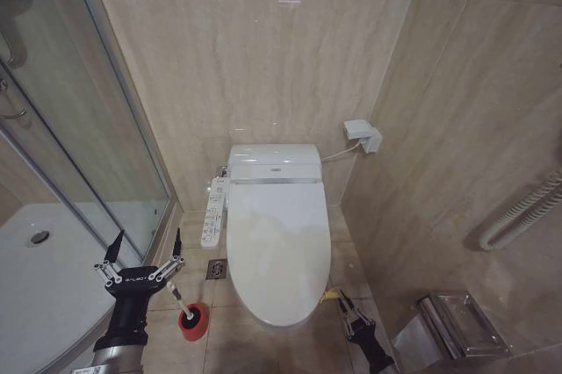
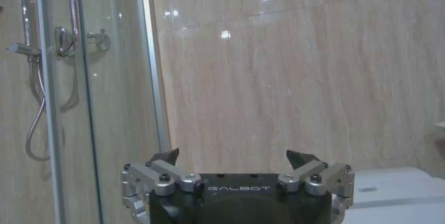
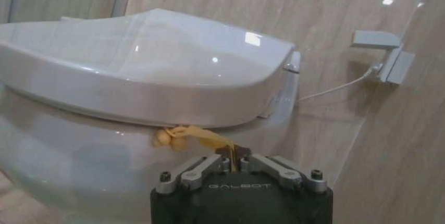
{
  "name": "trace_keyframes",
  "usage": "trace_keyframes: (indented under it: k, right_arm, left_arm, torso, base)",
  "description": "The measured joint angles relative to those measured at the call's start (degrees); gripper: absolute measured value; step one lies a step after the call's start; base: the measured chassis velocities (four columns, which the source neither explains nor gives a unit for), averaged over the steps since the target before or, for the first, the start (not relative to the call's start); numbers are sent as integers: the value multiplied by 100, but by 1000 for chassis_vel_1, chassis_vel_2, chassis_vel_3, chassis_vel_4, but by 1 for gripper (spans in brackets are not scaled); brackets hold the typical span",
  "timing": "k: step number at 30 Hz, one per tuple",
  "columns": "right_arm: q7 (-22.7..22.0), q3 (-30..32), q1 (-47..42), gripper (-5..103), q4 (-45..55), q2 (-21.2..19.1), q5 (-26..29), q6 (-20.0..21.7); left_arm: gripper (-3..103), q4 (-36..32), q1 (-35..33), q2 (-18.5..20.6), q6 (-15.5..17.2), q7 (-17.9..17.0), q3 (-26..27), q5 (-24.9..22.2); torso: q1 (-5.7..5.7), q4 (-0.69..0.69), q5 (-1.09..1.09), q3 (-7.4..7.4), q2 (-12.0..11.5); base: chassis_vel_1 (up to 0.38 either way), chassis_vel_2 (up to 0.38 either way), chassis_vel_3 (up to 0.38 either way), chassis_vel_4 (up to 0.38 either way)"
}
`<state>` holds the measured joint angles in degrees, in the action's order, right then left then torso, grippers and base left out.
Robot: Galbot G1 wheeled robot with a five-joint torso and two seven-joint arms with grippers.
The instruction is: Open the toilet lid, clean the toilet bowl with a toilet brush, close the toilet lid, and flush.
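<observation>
The toilet lid [image 1: 277, 242] [image 3: 139, 62] lies shut, hiding the inside of the toilet bowl [image 3: 83, 166]. A yellow strap [image 3: 191, 134] [image 1: 330, 293] hangs from the lid's front-right edge. My right gripper [image 1: 342, 301] [image 3: 233, 153] sits low beside that edge, shut on the strap. The toilet brush [image 1: 178, 298] stands with its white handle tilted in a small red holder [image 1: 193, 323] on the floor left of the toilet. My left gripper [image 1: 147, 238] [image 2: 234, 154] hangs open just above and left of the brush handle, holding nothing.
A glass shower enclosure [image 1: 88, 128] and white shower tray [image 1: 44, 277] stand close on the left. A control panel [image 1: 213, 212] juts from the toilet's left side over a floor drain [image 1: 217, 269]. The right wall carries a socket [image 1: 364, 133], a ribbed hose [image 1: 522, 207] and a paper holder [image 1: 457, 321].
</observation>
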<state>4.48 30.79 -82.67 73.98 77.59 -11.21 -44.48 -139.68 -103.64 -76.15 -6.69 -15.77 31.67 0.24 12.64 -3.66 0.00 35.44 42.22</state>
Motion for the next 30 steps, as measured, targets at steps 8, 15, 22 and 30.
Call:
trace_keyframes:
  k: [8,15,22,30]
  right_arm:
    - [-37,93,-33,0,115,4,307,-51]
    - [371,278,-420,0,1260,-238,1454,453]
    - [424,506,-787,0,2564,-540,2418,869]
    - [186,673,-125,0,3935,-538,3227,1951]
  left_arm:
    - [100,0,0,0,0,0,0,0]
    - [100,0,0,0,0,0,0,0]
    - [100,0,0,0,0,0,0,0]
    - [100,0,0,0,0,0,0,0]
  torso:
    - [0,2,2,0,0]
    - [0,3,3,0,-1]
    - [0,0,0,0,0]
    - [0,0,-3,0,0]
  base:
    - [0,0,0,0]
    - [0,0,0,0]
    - [0,0,0,0]
    - [0,0,0,0]
